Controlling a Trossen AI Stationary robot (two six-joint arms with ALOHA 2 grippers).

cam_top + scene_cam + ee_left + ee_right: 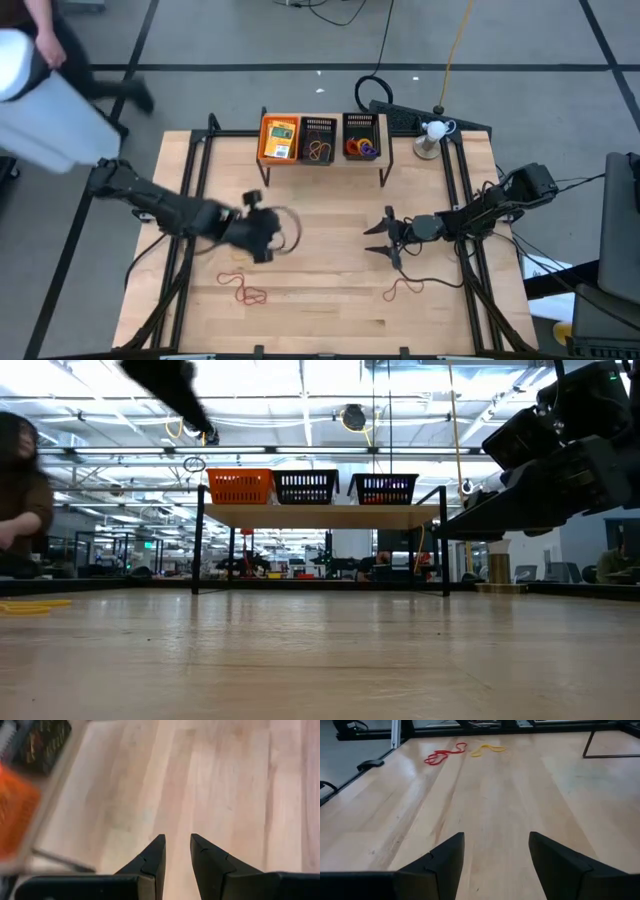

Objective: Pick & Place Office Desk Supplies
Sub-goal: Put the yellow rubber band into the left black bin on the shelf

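Two dark fingers of the left pincer [176, 862] fill the foreground of its wrist view, a narrow gap between them with bare wood showing through and nothing held. From above, this pincer [268, 236] sits over the left half of the tabletop [330, 300], blurred, with a thin loop just beside it that cannot be identified for certain.

Over the right half, the right pincer [382, 240] points toward the middle, its fingers [445, 860] spread wide and empty.

Near the front edge on the left lie red rubber bands [250, 294] with a yellow rubber band [232, 279] just beside them; the right wrist view shows the same red [442, 755] and yellow [487, 750] loops close together. Another red rubber band [402, 289] lies near the front edge on the right.

At the back edge a raised shelf [320, 164] carries an orange mesh tray [264, 140] holding a yellow-orange packet [281, 138], a black mesh tray [319, 124] with rubber-band loops [319, 151], and a second black mesh tray [361, 122] with coloured rings [360, 148].

A person [20, 490] shows at the left, beyond the tabletop.
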